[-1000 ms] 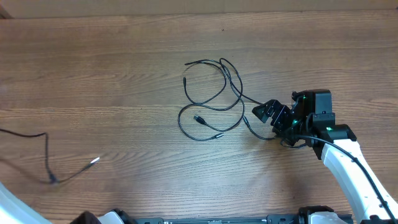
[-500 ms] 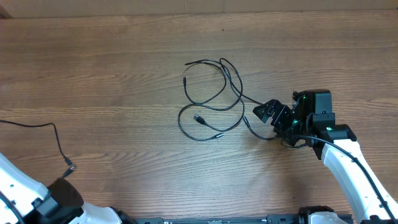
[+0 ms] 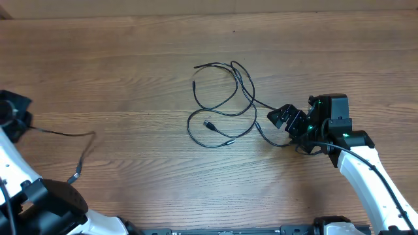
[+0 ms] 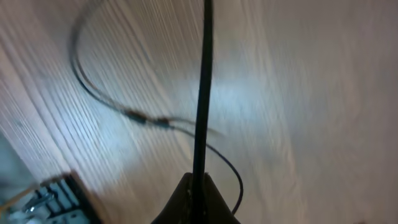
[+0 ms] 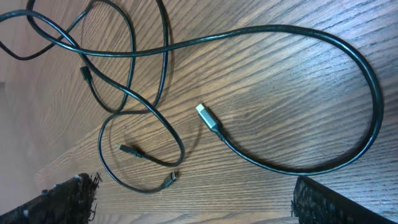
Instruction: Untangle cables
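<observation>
Table point(image 3: 130, 52): wood or wood-look, mid-brown, fine straight grain, satin-matt; soft glare patch in left wrist view.
Cables point(image 3: 225, 98), mid-table: black sheath, prob. rubber/plastic, smooth, slight sheen along bends.
Plug point(image 5: 208, 118): silvery metal tip, bright; dark moulded collar behind.
Left cable point(image 3: 65, 134), nr left edge: black, smooth, matt; close-up too blurred for more.
Right fingers point(image 5: 65, 199): black pads, rough, fuzzy-edged texture.
Right gripper point(image 3: 279, 116): black plastic body, matt.
Arms point(image 3: 366, 173): white plastic shells, smooth, semi-gloss.

Even bright light, left wrist view motion-blurred
</observation>
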Robot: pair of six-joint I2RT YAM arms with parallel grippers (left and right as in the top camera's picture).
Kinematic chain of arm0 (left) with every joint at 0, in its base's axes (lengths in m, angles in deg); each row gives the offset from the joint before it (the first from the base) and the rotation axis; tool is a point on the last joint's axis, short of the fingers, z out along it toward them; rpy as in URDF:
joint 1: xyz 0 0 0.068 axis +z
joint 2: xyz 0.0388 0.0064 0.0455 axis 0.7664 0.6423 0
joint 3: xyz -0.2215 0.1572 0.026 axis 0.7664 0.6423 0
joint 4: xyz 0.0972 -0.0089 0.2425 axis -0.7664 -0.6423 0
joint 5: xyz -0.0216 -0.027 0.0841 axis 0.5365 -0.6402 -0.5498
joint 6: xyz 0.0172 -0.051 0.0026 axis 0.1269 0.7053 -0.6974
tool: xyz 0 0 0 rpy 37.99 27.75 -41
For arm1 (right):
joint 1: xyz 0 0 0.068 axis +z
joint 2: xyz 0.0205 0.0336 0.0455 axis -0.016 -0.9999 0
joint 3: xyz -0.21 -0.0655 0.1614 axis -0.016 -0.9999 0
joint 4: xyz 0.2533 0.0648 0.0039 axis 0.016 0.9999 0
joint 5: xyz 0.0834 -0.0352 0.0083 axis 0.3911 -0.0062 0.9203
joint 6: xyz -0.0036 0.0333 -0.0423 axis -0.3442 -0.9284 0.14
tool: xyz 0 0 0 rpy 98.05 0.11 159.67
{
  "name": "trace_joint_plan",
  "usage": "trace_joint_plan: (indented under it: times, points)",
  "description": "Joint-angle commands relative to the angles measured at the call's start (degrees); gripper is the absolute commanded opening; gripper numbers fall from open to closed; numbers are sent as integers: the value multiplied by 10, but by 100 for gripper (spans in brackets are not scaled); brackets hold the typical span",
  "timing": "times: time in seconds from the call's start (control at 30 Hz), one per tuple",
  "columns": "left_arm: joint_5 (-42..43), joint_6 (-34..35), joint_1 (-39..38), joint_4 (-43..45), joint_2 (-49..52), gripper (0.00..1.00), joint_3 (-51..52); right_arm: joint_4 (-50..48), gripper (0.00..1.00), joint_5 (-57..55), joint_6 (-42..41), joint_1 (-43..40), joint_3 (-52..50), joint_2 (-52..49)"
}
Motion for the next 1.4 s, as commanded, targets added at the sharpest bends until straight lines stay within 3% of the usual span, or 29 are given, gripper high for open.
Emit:
trace_joint_plan:
  times: [0.0,0.33,0.53,0.73,0.9,1.13,1.37]
  points:
    - [33,-54,-7,0,2,4,50,-2,100,-7,-2,2,11,-1]
    - [46,-129,-7,-7,2,4,150,-3,100,-7,-2,2,11,-1]
    - [279,-296,-7,3,2,4,172,-3,100,-7,-2,2,11,-1]
    - [395,-314,-6,-20,2,4,172,-3,100,-7,-2,2,11,-1]
    - [534,-440,-7,-38,2,4,172,-3,100,-7,-2,2,11,-1]
    - [591,-580,-5,-36,2,4,171,-3,100,-7,-2,2,11,-1]
    - [591,-591,-5,-65,2,4,171,-3,100,-7,-2,2,11,-1]
